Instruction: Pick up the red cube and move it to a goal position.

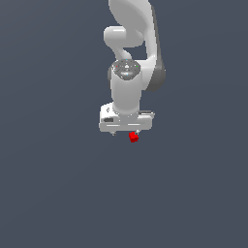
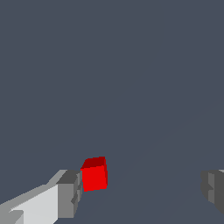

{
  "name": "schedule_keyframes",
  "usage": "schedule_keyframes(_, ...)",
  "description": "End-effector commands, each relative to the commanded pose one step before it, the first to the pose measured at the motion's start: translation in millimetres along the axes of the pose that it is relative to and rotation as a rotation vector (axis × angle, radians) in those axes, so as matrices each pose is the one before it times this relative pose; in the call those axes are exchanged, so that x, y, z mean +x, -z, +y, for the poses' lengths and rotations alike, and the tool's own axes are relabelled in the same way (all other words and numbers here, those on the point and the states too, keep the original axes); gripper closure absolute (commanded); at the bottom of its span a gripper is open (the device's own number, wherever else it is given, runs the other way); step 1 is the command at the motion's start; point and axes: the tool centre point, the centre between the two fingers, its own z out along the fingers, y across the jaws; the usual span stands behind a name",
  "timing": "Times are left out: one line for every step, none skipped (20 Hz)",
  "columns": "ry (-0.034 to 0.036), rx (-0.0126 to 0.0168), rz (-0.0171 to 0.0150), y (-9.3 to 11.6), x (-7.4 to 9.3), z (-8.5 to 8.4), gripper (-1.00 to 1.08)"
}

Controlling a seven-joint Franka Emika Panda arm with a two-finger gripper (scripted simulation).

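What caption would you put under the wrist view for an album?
Open claw with the red cube right beside one finger, far from the other, over a plain grey ground.

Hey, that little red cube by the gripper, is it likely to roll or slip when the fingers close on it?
The red cube has flat faces, so it will probably sit still rather than roll. It looks rigid, so squeezing shouldn't deform it. It sits right next to one finger of the open gripper, far off centre, so it may slide sideways as the fingers close.
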Motion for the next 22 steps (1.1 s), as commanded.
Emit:
schedule_keyframes(0.0,0.0,0.0,0.0,0.0,0.01,-0.92)
schedule_keyframes(0.0,0.0,0.0,-0.24,-0.12,0.05,-0.92)
schedule_keyframes(0.00097,0.0,0.00007,-0.68,-0.34,-0.44,-0.92)
schedule_keyframes(0.00119,0.00002,0.00008,-1.15,-0.57,-0.46,-0.92)
schedule_keyframes(0.00169,0.00003,0.00011,-1.61,-0.79,-0.65,-0.92)
schedule_keyframes(0.00218,0.00004,0.00015,-2.08,-1.02,-0.84,-0.92)
schedule_keyframes(0.00258,0.00005,0.00017,-2.54,-1.25,-0.98,-0.92)
schedule_keyframes(0.00316,0.00007,0.00021,-3.0,-1.48,-1.22,-0.92)
schedule_keyframes(0.00358,0.00008,0.00024,-3.47,-1.71,-1.37,-0.92)
schedule_keyframes(0.00407,0.00009,0.00027,-3.93,-1.93,-1.57,-0.92)
schedule_keyframes(0.00457,0.00011,0.00031,-4.4,-2.16,-1.76,-0.92)
schedule_keyframes(0.00506,0.00012,0.00034,-4.87,-2.38,-1.95,-0.92)
schedule_keyframes(0.00555,0.00013,0.00037,-5.34,-2.6,-2.14,-0.92)
schedule_keyframes(0.006,0.00014,0.00041,-5.82,-2.82,-2.31,-0.92)
schedule_keyframes(0.0065,0.00016,0.00044,-6.29,-3.03,-2.5,-0.92)
schedule_keyframes(0.00696,0.00016,0.00047,-6.78,-3.24,-2.67,-0.92)
schedule_keyframes(0.00748,0.00017,0.0005,-7.27,-3.44,-2.88,-0.92)
schedule_keyframes(0.00794,0.00019,0.00054,-7.75,-3.65,-3.05,-0.92)
schedule_keyframes(0.00826,0.00021,0.00056,-8.09,-3.79,-3.17,-0.92)
schedule_keyframes(0.00794,0.00022,0.00054,-7.76,-3.63,-3.05,-0.92)
schedule_keyframes(0.00748,0.00021,0.00051,-7.34,-3.4,-2.87,-0.92)
schedule_keyframes(0.00704,0.00017,0.00047,-6.95,-3.16,-2.69,-0.92)
